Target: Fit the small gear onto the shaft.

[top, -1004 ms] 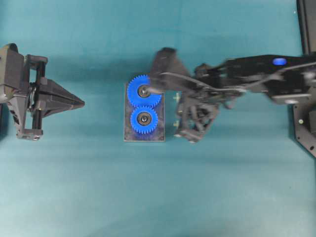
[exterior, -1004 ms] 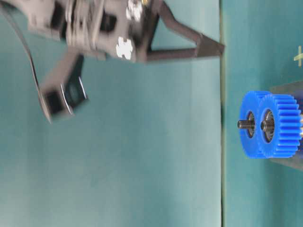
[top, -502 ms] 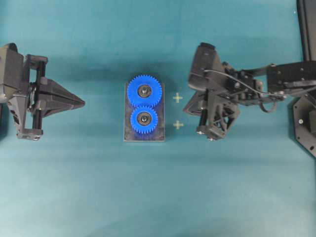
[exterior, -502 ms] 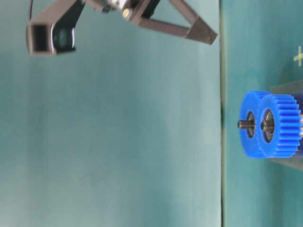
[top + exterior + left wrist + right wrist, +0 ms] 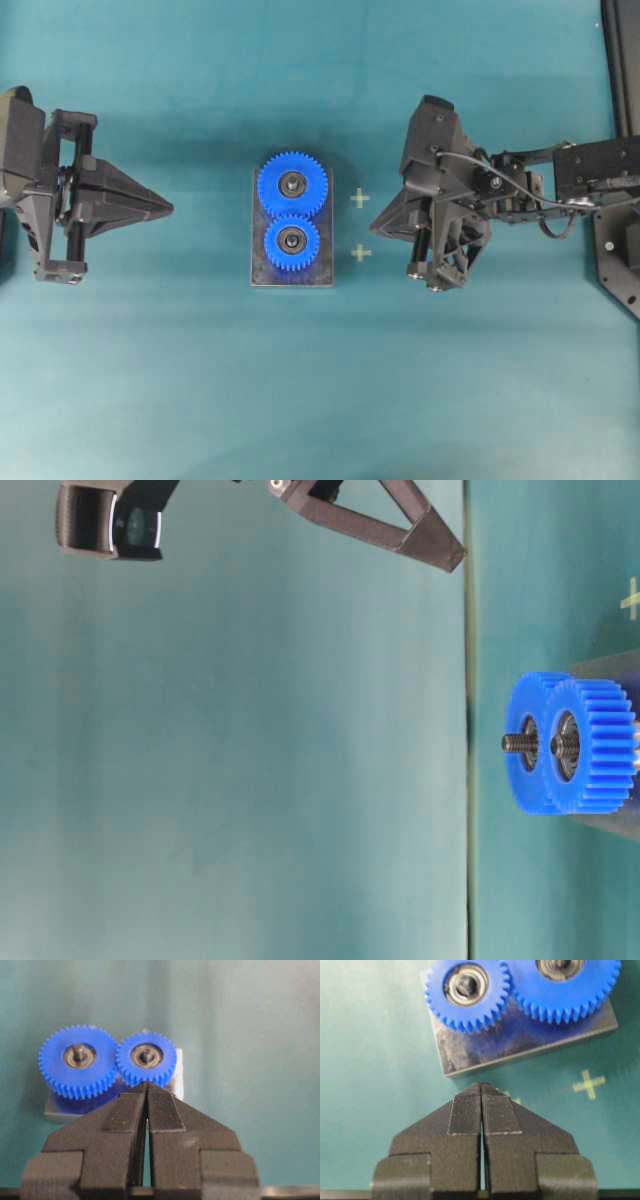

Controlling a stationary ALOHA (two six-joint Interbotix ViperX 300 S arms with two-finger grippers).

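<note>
The small gear (image 5: 292, 242) sits on the shaft (image 5: 292, 240) on the dark plate (image 5: 262, 275), meshed with the larger blue gear (image 5: 293, 185). The shaft's tip shows in its hub in the right wrist view (image 5: 466, 984), where the small gear (image 5: 451, 1010) lies at top left. In the left wrist view the small gear (image 5: 146, 1072) is the right one. My right gripper (image 5: 372, 228) is shut and empty, right of the plate and apart from it, raised above the table (image 5: 455, 555). My left gripper (image 5: 170, 209) is shut and empty, well left of the plate.
Two yellow cross marks (image 5: 360, 198) (image 5: 361, 253) lie on the teal table between the plate and the right gripper. A black frame (image 5: 620, 60) stands at the right edge.
My right gripper has drawn back to the right, from over the larger gear to well clear of the plate. The gears and the left arm have not moved.
</note>
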